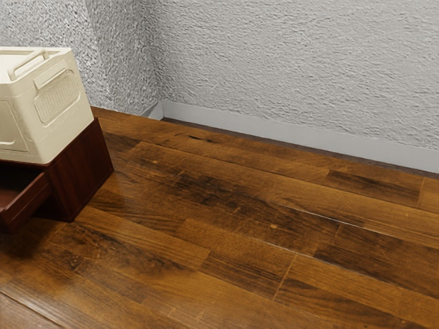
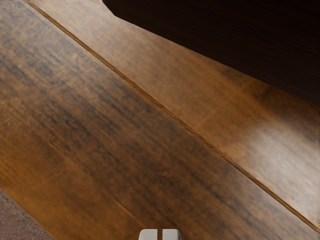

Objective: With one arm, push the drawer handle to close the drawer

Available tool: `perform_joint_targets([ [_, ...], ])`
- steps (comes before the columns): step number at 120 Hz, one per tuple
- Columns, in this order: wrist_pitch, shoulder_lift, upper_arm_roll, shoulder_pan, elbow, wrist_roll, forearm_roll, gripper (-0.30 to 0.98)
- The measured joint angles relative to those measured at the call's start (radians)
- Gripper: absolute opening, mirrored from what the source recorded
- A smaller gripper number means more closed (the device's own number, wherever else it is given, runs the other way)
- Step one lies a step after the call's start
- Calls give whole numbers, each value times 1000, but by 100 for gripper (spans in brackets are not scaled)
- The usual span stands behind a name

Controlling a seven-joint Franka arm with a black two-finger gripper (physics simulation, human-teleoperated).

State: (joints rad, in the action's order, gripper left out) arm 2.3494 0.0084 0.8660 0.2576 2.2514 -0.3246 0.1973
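Observation:
At the exterior view's left edge, a dark red-brown cabinet (image 1: pixel 81 171) stands on the wooden surface. Its drawer (image 1: pixel 26 202) is pulled out, with part of it cut off by the picture's edge. I cannot make out a handle. In the wrist view the tips of my gripper (image 2: pixel 160 234) are side by side with a thin slit between them, shut and holding nothing. A dark body (image 2: pixel 225 37), probably part of the cabinet or drawer, lies beyond the fingertips; I cannot tell which part, and no contact with it shows.
A cream crate (image 1: pixel 62 103) rests on top of the cabinet. The wooden surface (image 1: pixel 240 226) stretches toward the exterior view's right, up to a textured grey wall (image 1: pixel 295 62) with a pale baseboard. In the wrist view, a greyish floor patch (image 2: pixel 17 220) borders the wood.

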Motion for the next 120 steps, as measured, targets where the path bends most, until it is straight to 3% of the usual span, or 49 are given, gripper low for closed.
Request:
perform_joint_targets([
  [32, 28, 43, -12, -51, -22, -73, -42, -10],
  [120, 38, 19, -13, -203, -38, -160, -35, -10],
])
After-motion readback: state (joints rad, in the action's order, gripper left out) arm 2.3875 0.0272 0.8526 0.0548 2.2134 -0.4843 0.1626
